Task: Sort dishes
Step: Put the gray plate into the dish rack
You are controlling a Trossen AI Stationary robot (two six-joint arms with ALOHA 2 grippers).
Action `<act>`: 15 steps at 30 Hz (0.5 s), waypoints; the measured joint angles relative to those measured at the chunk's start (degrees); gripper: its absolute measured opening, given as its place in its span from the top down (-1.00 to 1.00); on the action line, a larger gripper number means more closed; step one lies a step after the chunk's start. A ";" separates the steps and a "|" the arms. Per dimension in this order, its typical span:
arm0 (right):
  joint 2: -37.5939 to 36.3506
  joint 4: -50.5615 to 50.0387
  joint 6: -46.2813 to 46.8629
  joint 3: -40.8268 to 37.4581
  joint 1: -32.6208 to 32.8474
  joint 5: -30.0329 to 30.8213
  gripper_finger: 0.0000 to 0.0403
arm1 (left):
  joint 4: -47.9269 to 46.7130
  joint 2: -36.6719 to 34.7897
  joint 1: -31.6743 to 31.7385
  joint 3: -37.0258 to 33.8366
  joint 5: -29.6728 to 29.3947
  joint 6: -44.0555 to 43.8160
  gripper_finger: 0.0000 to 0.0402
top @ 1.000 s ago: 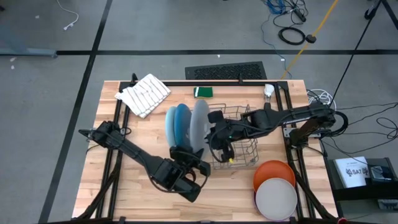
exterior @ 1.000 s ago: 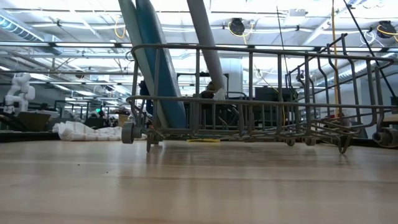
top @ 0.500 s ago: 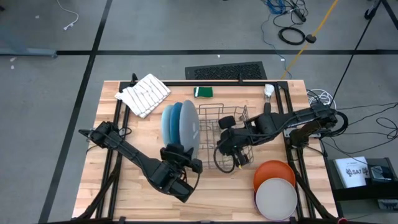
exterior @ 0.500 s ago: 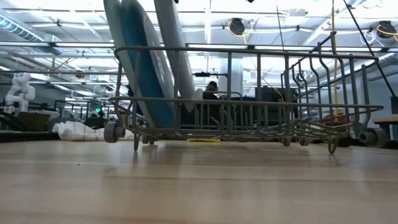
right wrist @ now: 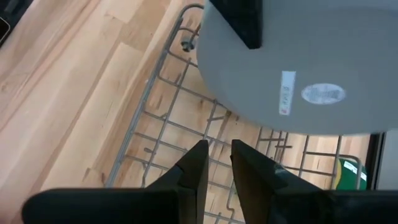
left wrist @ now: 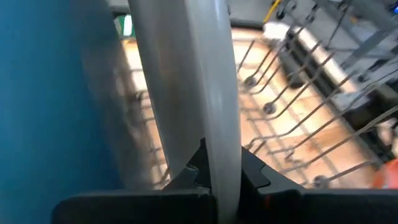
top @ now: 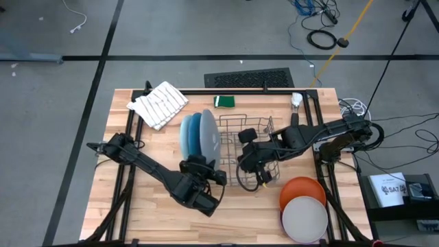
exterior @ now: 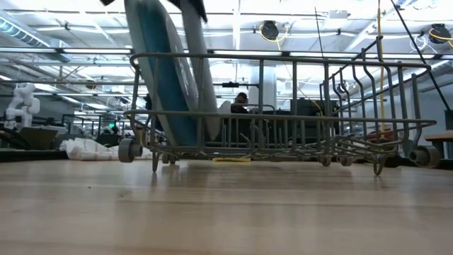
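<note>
Purple plate (top: 282, 221) mostly hidden under off-white plate (top: 306, 219); orange plate (top: 302, 189) half covered.

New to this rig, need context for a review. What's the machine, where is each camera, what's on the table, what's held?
Two dark robot arms work at a wooden table. One camera looks straight down, one sits at table-top height, and one rides on each wrist.

On the table: a wire dish rack with three plates on edge, a striped cloth, a green sponge, and a stack with an orange plate and an off-white plate.

The left gripper has its jaws shut on the rim of the grey plate. The right gripper is over the rack, jaws nearly together; whether they grip a wire is unclear.
</note>
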 joint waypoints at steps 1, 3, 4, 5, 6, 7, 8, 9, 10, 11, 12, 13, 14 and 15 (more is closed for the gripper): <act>0.00 -0.04 0.09 0.00 0.10 0.01 0.67 | -0.64 0.02 0.18 -0.33 1.02 -0.95 0.92; 0.00 -0.07 0.08 -0.02 0.54 0.01 0.67 | -0.70 -0.01 0.59 -1.29 2.02 -1.41 0.92; 0.00 -0.11 0.08 -0.02 0.85 0.01 0.67 | -0.85 -0.02 0.75 -1.78 2.23 -1.95 0.92; 0.00 -0.06 0.08 -0.02 1.14 0.00 0.67 | -1.00 0.00 0.84 -2.18 2.59 -2.47 0.92; 0.00 0.01 0.07 -0.02 1.35 0.00 0.67 | -0.95 0.03 0.89 -2.45 2.74 -2.42 0.92; 0.00 0.05 0.06 -0.02 1.49 -0.01 0.67 | -0.47 0.07 0.95 -2.65 2.70 -2.32 0.92; 0.00 0.12 0.04 -0.02 1.71 -0.01 0.67 | -0.11 0.07 0.95 -2.74 2.70 -2.05 0.92; 0.02 0.19 0.06 -0.04 1.83 -0.04 0.67 | 0.22 0.04 0.95 -2.94 2.63 -1.75 0.92; 0.02 0.26 0.08 -0.04 1.94 0.00 0.67 | 0.39 0.04 0.94 -3.02 2.44 -0.90 0.92; 0.02 0.42 0.08 -0.07 1.99 0.09 0.67 | 0.53 0.04 0.89 -3.06 2.12 -0.50 0.91; 0.02 0.47 0.08 -0.06 1.99 0.08 0.67 | 0.54 0.04 0.88 -3.10 1.88 -0.42 0.90; 0.02 0.45 0.11 -0.07 1.97 0.10 0.67 | 0.55 0.04 0.88 -3.10 1.53 -0.44 0.89; 0.02 0.46 0.36 -0.07 1.99 0.10 0.67 | 0.56 0.04 0.88 -3.10 0.95 -0.33 0.87; 0.02 0.46 0.68 -0.07 1.98 0.12 0.67 | 0.62 0.04 0.88 -3.10 0.38 0.18 0.86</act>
